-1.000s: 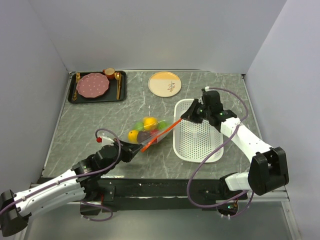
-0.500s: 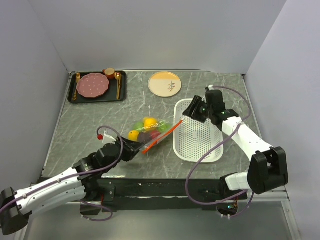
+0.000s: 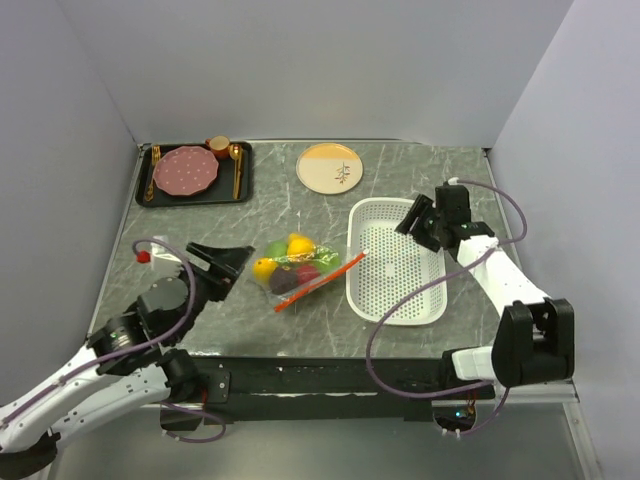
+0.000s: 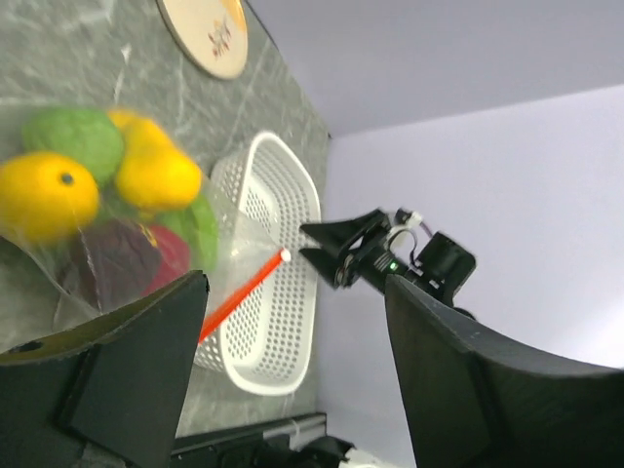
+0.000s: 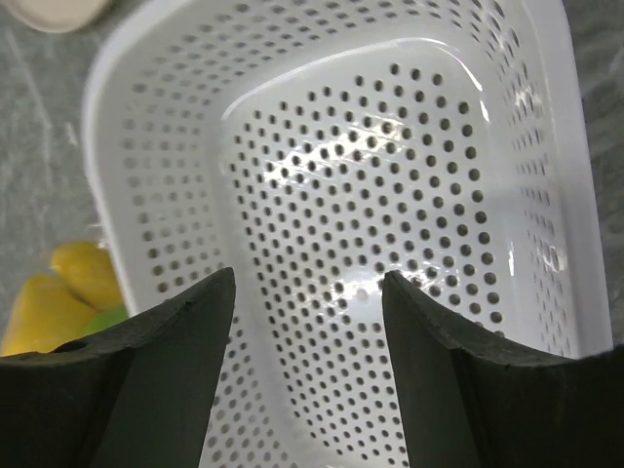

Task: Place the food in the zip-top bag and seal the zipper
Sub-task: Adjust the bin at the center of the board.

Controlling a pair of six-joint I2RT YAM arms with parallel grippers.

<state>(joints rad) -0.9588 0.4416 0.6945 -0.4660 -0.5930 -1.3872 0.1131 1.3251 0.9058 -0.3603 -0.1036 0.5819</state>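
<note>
The zip-top bag (image 3: 300,266) lies on the table's middle, holding the food (image 3: 297,244): yellow pieces, green pieces and a dark maroon ball (image 4: 115,259). Its orange-red zipper (image 3: 318,280) runs along the near right edge, with the whitish slider (image 3: 363,254) against the basket's rim. My left gripper (image 3: 240,262) stands open just left of the bag and holds nothing. Over the white basket, my right gripper (image 3: 412,222) is open and empty. In the left wrist view the zipper (image 4: 239,291) shows between my open left gripper (image 4: 295,285) fingers. The right gripper (image 5: 307,278) looks into the basket.
A white perforated basket (image 3: 365,290) sits right of the bag. At the back left a black tray (image 3: 146,196) carries a pink plate (image 3: 184,171), a cup (image 3: 218,147) and gold cutlery. A cream-and-orange plate (image 3: 331,167) lies at the back middle. Walls close in three sides.
Both grippers opened and let go of the zipper's ends. The left arm drew back to the left, the right arm back to the right, and the bag settled on the table.
</note>
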